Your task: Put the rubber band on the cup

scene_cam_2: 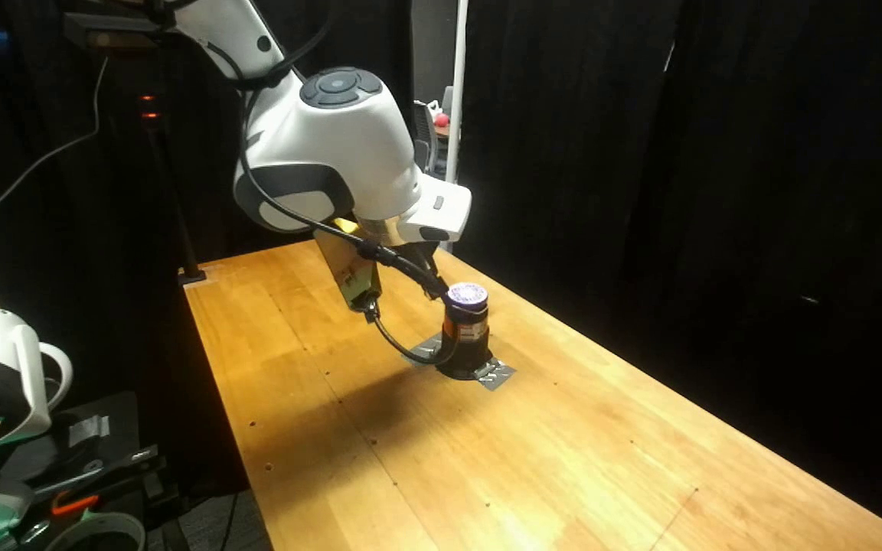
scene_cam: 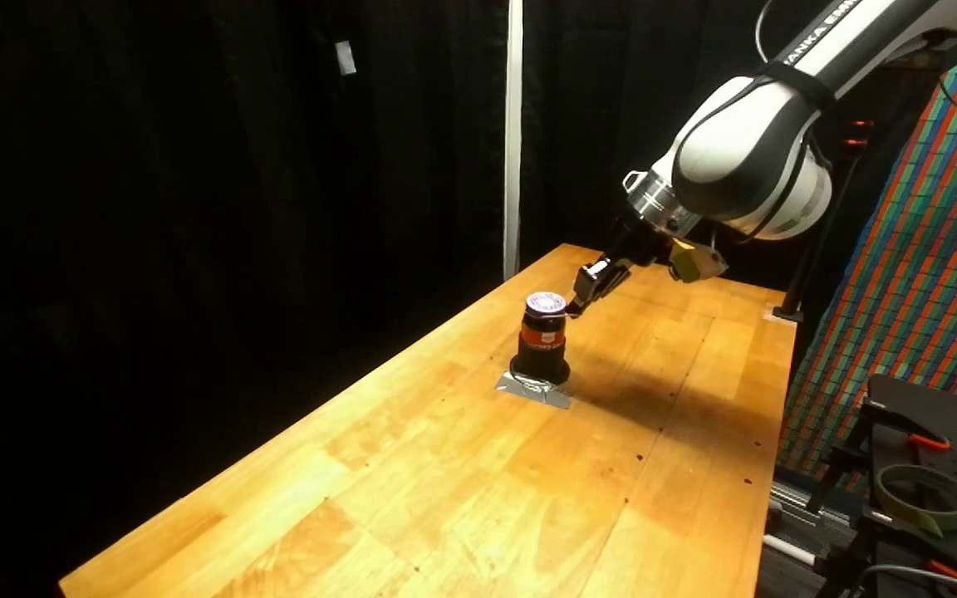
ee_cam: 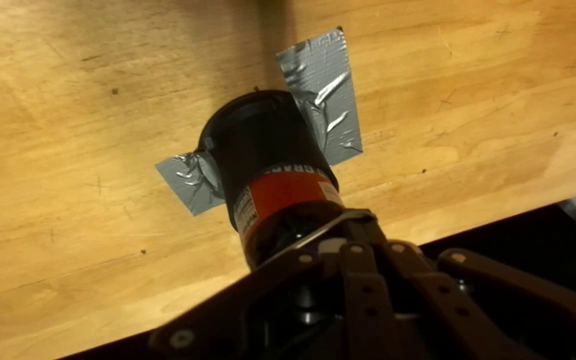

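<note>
The cup (scene_cam: 542, 335) is a dark cylinder with an orange-red label and a pale lid, upright on the table. It shows in both exterior views (scene_cam_2: 468, 330) and in the wrist view (ee_cam: 288, 189). A thin pale rubber band (ee_cam: 319, 232) runs from my fingertips along the cup's upper part. In both exterior views the band (scene_cam: 547, 316) shows as a thin line just below the lid (scene_cam_2: 473, 311). My gripper (ee_cam: 362, 220) has its fingers together, with the band at their tips, right beside the cup's top. The band's far side is hidden in the wrist view.
Grey tape (ee_cam: 325, 95) lies on the wooden table (scene_cam: 445, 498) at the cup's base. A black cable (scene_cam_2: 403, 354) hangs from the wrist, in front of the cup in an exterior view. A dark side stand (scene_cam: 935, 432) with a tape roll (scene_cam: 923, 498) stands beyond the table's edge.
</note>
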Tool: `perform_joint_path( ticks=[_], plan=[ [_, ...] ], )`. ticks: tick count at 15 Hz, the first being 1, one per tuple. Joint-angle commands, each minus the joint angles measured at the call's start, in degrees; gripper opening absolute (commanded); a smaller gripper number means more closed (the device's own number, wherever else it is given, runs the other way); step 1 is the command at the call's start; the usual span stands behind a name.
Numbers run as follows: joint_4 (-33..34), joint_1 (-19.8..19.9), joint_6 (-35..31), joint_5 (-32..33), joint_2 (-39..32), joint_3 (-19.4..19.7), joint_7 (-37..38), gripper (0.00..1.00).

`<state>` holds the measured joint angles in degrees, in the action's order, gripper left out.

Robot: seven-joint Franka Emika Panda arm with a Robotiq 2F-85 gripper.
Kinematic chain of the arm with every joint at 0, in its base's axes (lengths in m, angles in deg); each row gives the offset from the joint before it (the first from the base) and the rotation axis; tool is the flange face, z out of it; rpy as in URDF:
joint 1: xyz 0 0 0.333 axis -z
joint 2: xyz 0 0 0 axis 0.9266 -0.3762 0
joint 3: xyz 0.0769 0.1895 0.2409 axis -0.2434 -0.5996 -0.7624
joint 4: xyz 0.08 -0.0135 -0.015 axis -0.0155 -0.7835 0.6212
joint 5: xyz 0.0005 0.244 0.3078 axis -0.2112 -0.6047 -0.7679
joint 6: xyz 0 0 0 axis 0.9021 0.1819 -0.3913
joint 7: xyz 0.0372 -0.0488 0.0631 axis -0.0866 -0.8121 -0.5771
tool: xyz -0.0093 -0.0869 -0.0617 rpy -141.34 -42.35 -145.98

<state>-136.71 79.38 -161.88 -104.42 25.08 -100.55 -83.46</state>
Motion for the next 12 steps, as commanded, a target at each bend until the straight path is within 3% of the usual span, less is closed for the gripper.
perform_joint_path(
  ticks=[1,3,6,11,12],
  plan=[
    [0.7,12.0,-6.0,-10.6,-1.0,-15.6,-11.2,0.00],
    [1.0,18.7,-10.0,-12.4,-3.6,-23.5,-15.4,0.00],
    [-0.6,27.5,-15.4,-8.9,-8.5,-32.3,-17.9,0.00],
    [-5.2,35.4,-23.5,-1.3,-16.1,-37.9,-19.1,0.02],
    [-5.9,37.0,-20.7,-1.5,-15.8,-38.4,-17.9,0.27]
  ],
)
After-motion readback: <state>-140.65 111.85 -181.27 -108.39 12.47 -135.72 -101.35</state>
